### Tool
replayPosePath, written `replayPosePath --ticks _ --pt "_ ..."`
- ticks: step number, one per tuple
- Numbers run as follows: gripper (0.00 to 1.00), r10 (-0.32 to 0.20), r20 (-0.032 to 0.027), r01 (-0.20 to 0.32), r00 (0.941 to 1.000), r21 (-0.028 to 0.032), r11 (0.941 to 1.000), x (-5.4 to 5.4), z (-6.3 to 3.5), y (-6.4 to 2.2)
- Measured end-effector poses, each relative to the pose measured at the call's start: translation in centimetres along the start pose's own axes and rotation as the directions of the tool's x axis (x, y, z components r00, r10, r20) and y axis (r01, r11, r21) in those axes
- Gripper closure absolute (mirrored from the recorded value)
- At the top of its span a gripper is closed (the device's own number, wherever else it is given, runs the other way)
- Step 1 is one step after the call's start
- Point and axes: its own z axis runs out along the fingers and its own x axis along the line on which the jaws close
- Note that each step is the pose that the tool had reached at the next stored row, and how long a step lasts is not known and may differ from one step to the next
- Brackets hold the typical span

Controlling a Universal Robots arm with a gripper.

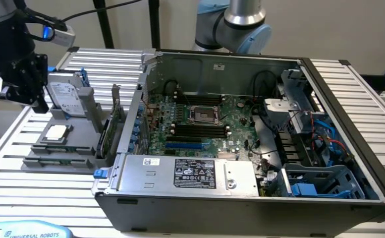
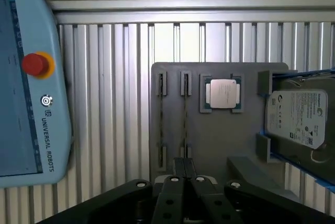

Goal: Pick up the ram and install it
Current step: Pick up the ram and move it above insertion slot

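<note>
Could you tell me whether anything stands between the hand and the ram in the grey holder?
Nothing visible does: the shut hand hangs above the holder, and the ram stands on edge in its slot, uncovered, processor chip alongside.

Two ram sticks (image 2: 185, 114) in one grey tray (image 2: 220, 145). One square silver chip (image 2: 223, 94). One hard drive (image 2: 298, 116). One open computer case (image 1: 245, 206), at three o'clock from the tray in the exterior view. One blue pendant (image 2: 26, 77) with one red button (image 2: 35, 64).
</note>
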Motion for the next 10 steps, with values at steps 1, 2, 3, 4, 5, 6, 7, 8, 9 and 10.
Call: replayPosePath --ticks 1,2,3,4,5,6,7,8,9,10 --pt "0.89 -0.003 0.0034 0.003 1.0 0.0022 1.0 0.1 0.11 0.05" --pt "0.89 -0.005 0.0077 0.005 1.0 0.0039 1.0 0.2 0.22 0.11" --pt "0.89 -0.006 0.0114 0.006 0.9999 0.005 1.0 0.4 0.35 0.14" --pt "0.89 -0.006 0.0136 0.006 0.9999 0.0056 1.0 0.6 0.52 0.18" --pt "0.89 -0.006 0.0149 0.006 0.9999 0.0058 1.0 0.7 0.7 0.2" --pt "0.89 -0.006 0.0158 0.006 0.9999 0.0059 1.0 0.7 0.88 0.23" --pt "0.89 -0.006 0.0163 0.006 0.9999 0.0059 1.0 0.8 1.06 0.25" --pt "0.88 -0.006 0.0167 0.006 0.9998 0.0059 1.0 0.9 1.24 0.27" --pt "0.82 -0.006 0.0171 0.006 0.9998 0.0058 1.0 1.0 1.44 0.3" --pt "0.82 -0.006 0.0171 0.006 0.9998 0.0057 1.0 1.0 1.62 0.33"
